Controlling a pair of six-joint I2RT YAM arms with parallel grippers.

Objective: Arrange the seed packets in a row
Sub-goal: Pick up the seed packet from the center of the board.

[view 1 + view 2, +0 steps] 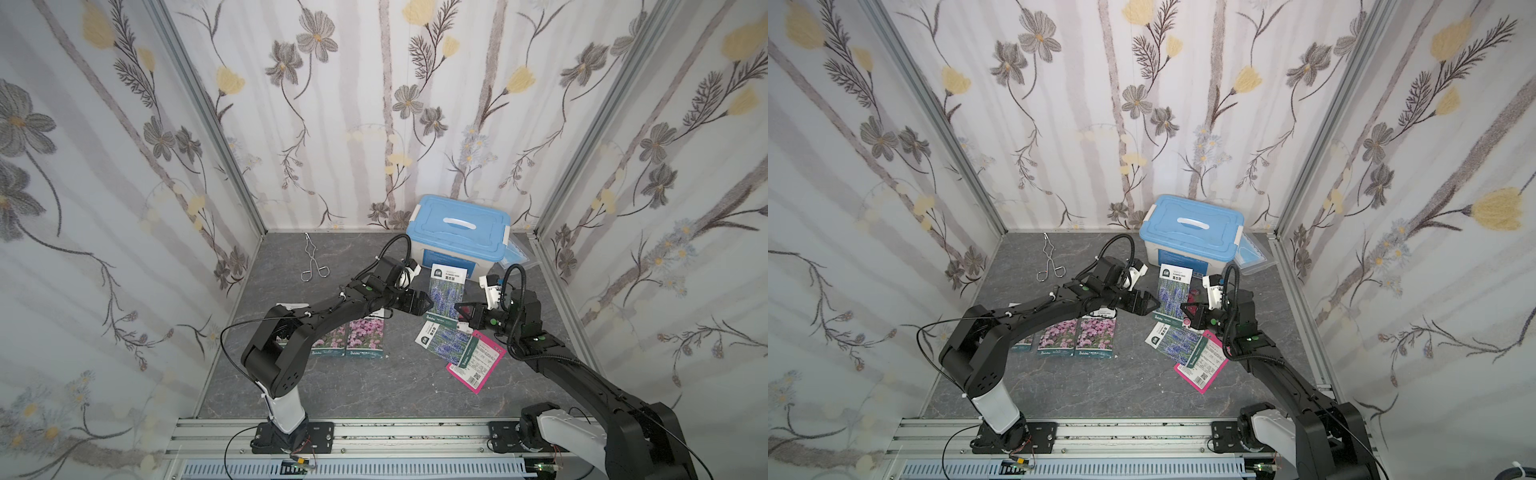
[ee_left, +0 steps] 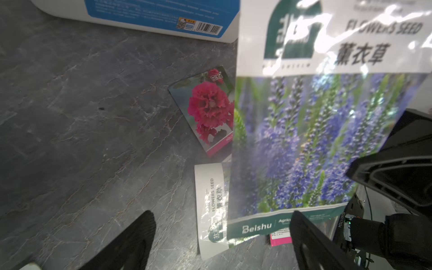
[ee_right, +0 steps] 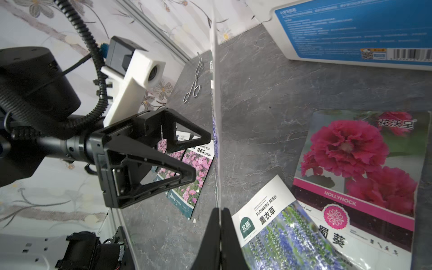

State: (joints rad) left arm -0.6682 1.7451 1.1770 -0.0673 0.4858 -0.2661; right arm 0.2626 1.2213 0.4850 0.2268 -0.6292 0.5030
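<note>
My right gripper (image 3: 219, 210) is shut on the right edge of a lavender seed packet (image 1: 446, 293), holding it off the table; in the right wrist view the packet (image 3: 216, 117) shows edge-on. The left gripper (image 1: 428, 309) stands open close beside it, gripping nothing (image 2: 222, 217). Flat on the table lie a second lavender packet (image 1: 1175, 340), a pink text-printed packet back (image 1: 1204, 365) partly under it, and a magenta-flower packet (image 3: 362, 163). Three pink-flower packets (image 1: 365, 336) (image 1: 330, 340) lie side by side under the left arm.
A blue-lidded white box (image 1: 459, 232) stands at the back, a clear blue-edged pouch (image 1: 1252, 253) to its right. Metal tongs (image 1: 313, 257) lie at the back left. Wallpapered walls close in three sides.
</note>
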